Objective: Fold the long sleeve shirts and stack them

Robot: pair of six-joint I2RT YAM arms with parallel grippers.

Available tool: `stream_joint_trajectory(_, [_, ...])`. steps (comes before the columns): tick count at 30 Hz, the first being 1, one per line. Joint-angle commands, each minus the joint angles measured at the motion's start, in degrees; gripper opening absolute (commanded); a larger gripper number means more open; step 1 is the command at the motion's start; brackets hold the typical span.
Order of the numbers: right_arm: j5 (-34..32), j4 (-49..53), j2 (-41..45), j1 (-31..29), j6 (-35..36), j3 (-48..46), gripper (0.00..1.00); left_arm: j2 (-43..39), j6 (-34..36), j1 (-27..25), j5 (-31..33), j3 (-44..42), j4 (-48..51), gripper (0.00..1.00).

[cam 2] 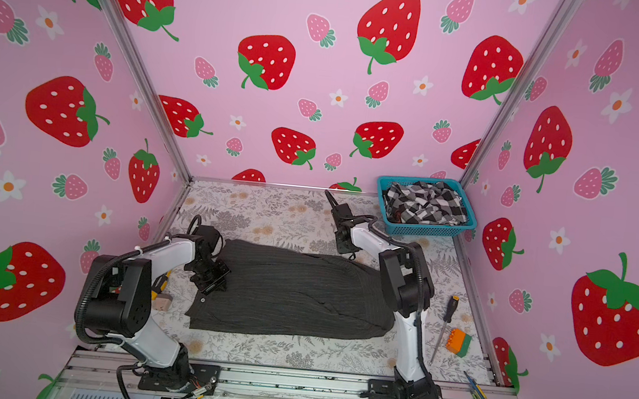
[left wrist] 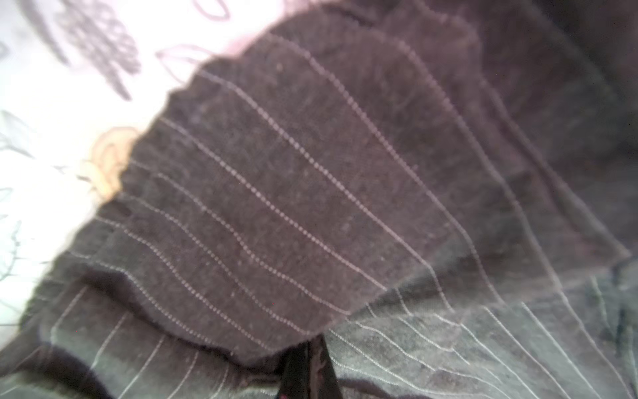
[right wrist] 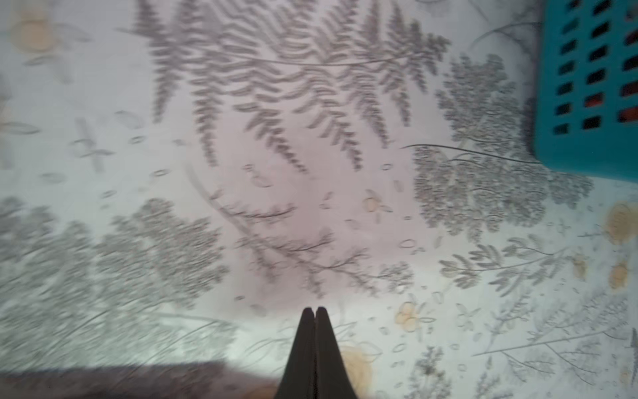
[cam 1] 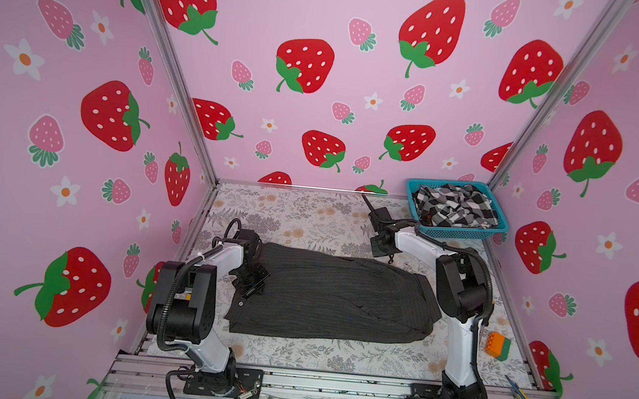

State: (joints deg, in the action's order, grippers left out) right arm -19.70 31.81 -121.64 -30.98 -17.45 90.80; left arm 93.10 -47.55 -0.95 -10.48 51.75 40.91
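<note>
Pinstriped shirt [cam 1: 332, 297] [cam 2: 293, 294]: lies spread as a long dark band across the middle of the floral table cover [cam 1: 288, 213], between the two arms. Looks folded over on itself, with a few creases toward the right end.

Left gripper [cam 1: 251, 282] [cam 2: 211, 278]: sits low on the shirt's left end. In the left wrist view [left wrist: 310, 349], jaws clenched tight, with a raised flap of the striped cloth [left wrist: 310, 172] running down to the tips. Reads as pinched there, though the view is blurred.

Right gripper [cam 1: 366, 200] [cam 2: 329, 196]: hangs above bare table cover toward the back, just beyond the pinstriped shirt's back edge and near the basket [cam 1: 462, 233] [cam 2: 426, 231]. In the right wrist view [right wrist: 315, 311], tips pressed together with nothing between them; basket wall [right wrist: 587, 148] just beside.

Checked shirt [cam 1: 455, 205] [cam 2: 427, 203]: lies crumpled inside the teal basket at the back right corner.

Also on the table at right: orange-and-green toy brick [cam 1: 497, 345], screwdriver [cam 2: 443, 328].
</note>
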Motion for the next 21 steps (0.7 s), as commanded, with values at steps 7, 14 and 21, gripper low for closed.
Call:
stream_joint_trajectory(7, [15.1, -0.1, 3.4, -8.2, 9.9, 1.5, 0.58, -1.7, 1.9, 0.3, -2.0, 2.1, 1.1, 0.0])
stream_joint_trajectory(14, [15.9, 0.8, -1.0, -9.9, 7.4, 2.8, 0.61, -3.1, 5.0, 0.3, -2.4, 12.3, 3.8, 0.43])
stream_joint_trajectory(21, [15.8, -0.8, 0.4, -11.1, 5.8, 2.1, 0.6, 5.1, 10.5, 0.3, 9.5, 28.3, 10.6, 0.84])
